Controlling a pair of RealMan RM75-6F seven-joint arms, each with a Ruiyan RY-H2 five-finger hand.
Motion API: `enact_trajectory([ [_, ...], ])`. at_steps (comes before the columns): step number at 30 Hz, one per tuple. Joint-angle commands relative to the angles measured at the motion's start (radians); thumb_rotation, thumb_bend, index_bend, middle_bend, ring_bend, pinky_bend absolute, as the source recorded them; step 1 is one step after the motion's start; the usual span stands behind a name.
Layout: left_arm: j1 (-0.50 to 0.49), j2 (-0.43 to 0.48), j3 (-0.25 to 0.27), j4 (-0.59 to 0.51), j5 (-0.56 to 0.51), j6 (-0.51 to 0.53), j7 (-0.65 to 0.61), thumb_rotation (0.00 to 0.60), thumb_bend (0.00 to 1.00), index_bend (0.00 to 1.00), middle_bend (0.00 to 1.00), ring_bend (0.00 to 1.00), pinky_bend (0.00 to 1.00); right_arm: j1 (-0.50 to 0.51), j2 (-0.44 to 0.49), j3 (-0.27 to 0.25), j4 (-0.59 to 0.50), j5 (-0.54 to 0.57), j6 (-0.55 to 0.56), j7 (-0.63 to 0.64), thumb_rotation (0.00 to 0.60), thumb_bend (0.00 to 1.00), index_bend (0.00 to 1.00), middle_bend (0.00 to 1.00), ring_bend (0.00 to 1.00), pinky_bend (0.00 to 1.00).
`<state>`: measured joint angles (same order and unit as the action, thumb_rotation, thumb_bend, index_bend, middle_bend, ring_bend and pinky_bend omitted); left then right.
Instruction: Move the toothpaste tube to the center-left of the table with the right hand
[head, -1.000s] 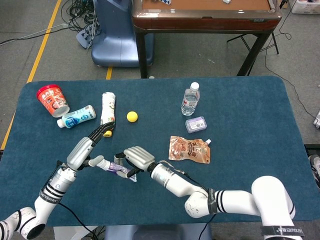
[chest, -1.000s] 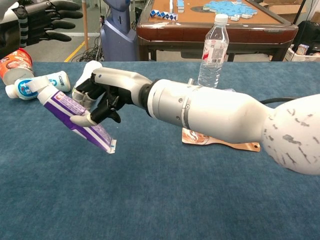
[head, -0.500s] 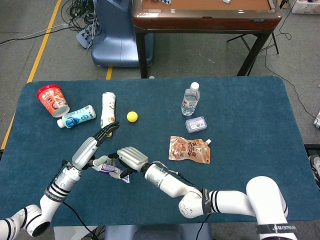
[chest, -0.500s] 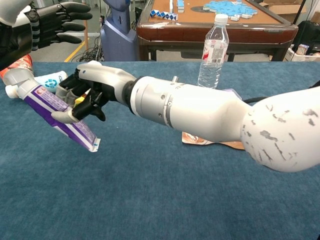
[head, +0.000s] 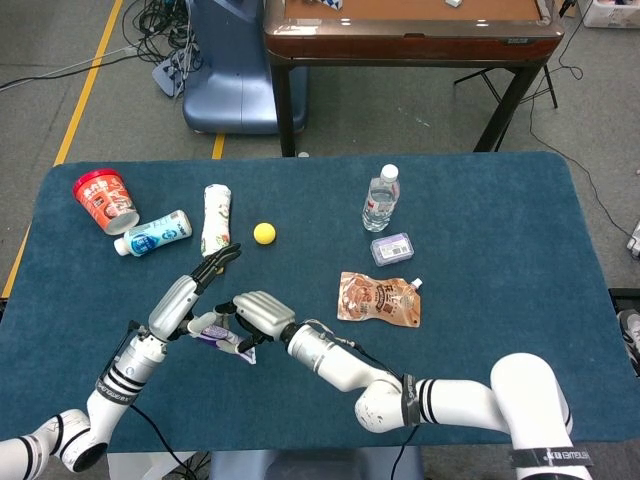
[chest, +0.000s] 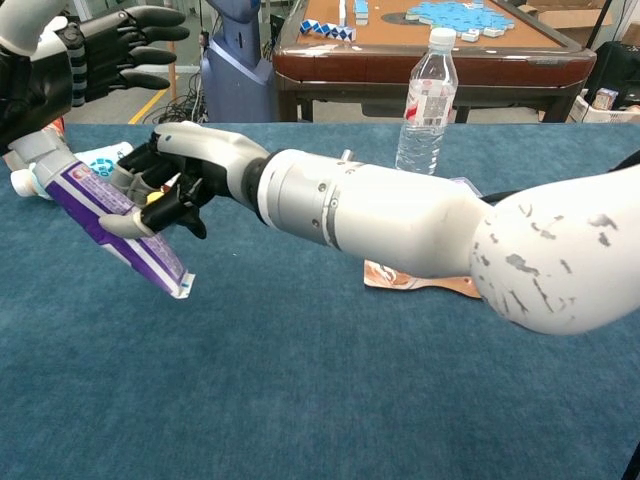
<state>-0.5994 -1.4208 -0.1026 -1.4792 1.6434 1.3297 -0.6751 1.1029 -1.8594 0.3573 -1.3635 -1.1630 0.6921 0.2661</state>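
Observation:
My right hand (chest: 185, 180) (head: 258, 313) grips the toothpaste tube (chest: 105, 215) (head: 222, 337), a white and purple tube held tilted, cap up to the left and crimped end down near the blue table (head: 480, 230). The tube hangs a little above the cloth at the centre-left. My left hand (chest: 110, 50) (head: 190, 295) hovers just left of it with fingers spread and nothing in them, close to the tube's cap end.
A red cup (head: 104, 199), a blue-and-white bottle (head: 153, 233) and a white tube-shaped pack (head: 215, 218) lie at the far left. A yellow ball (head: 264, 233), water bottle (head: 381, 198), small box (head: 392, 248) and snack pouch (head: 380, 299) occupy the middle.
My right hand has carried the tube leftward and slightly toward me. The left hand has shifted a little closer to the tube, still holding nothing.

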Motion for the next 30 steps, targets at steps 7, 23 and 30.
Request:
enact_trajectory([
  [7, -0.002, -0.025, 0.001, 0.023, 0.002, 0.016, -0.027, 0.000, 0.03, 0.00, 0.00, 0.00, 0.06, 0.002, -0.010, 0.008, 0.016, -0.013, -0.009, 0.035, 0.600, 0.80, 1.00, 0.88, 0.81, 0.70],
  [23, -0.002, -0.053, 0.004, 0.044, 0.005, 0.041, -0.069, 0.000, 0.02, 0.00, 0.00, 0.00, 0.06, 0.002, -0.015, 0.012, 0.030, -0.032, -0.012, 0.071, 0.600, 0.80, 1.00, 0.88, 0.82, 0.70],
  [30, -0.005, -0.041, 0.006, 0.045, 0.005, 0.036, -0.052, 0.000, 0.02, 0.00, 0.00, 0.00, 0.06, 0.001, -0.001, 0.003, 0.026, -0.036, -0.025, 0.067, 0.600, 0.80, 1.00, 0.88, 0.82, 0.70],
])
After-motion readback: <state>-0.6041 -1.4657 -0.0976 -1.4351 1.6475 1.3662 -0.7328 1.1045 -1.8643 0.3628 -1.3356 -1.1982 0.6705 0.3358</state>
